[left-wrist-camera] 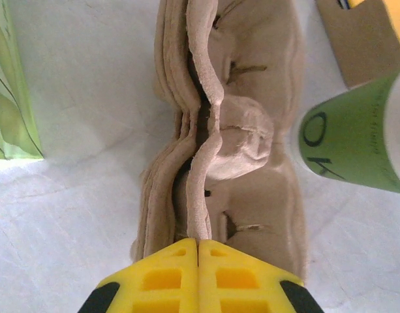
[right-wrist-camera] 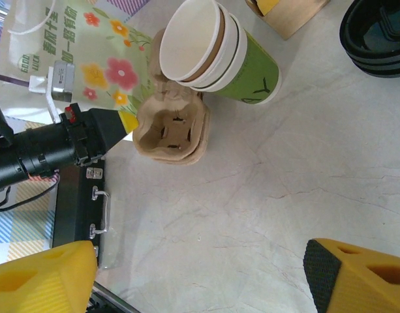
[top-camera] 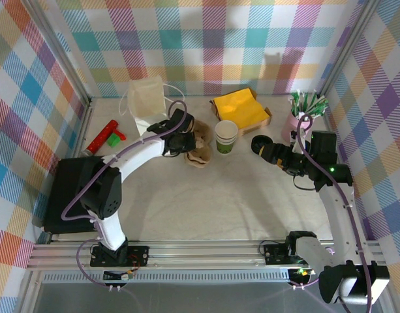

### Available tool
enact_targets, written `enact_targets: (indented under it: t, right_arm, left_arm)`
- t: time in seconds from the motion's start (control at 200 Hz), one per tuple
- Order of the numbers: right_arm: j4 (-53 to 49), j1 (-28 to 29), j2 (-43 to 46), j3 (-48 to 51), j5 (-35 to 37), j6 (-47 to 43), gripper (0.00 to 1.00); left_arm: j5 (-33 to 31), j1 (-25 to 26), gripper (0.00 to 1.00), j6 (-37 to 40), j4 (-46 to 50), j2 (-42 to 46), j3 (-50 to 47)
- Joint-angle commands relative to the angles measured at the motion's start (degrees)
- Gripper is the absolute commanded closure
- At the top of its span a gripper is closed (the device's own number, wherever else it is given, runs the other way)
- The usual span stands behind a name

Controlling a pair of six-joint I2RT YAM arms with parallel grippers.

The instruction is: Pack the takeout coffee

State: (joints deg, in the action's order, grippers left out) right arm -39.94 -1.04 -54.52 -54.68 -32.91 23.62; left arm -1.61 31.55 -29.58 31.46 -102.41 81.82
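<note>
The left gripper (left-wrist-camera: 198,251) is closed on the edge of one pulp cup carrier (left-wrist-camera: 239,130), probably to separate it from its stack, while the paper cups (top-camera: 226,137) stand just right of it and the right gripper (right-wrist-camera: 200,274) waits open near the black lids (right-wrist-camera: 376,32).
</note>
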Motion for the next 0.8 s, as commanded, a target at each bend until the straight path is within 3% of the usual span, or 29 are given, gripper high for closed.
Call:
enact_targets:
  t: [0.0,0.48,0.795]
  right_arm:
    - [-0.1,0.5,1.2,-0.9,-1.8,1.9,0.16]
    - [1.5,5.1,1.5,-1.4,0.3,5.6,0.17]
    - [8.1,17.4,0.0,-0.7,5.6,10.6,0.18]
  left_arm:
    - [3.0,-0.5,1.0,-2.7,1.3,4.2,-1.1]
    - [7.5,-1.8,1.0,-5.5,2.6,11.6,-3.9]
    - [12.2,-1.7,1.0,-5.8,4.4,22.9,-7.9]
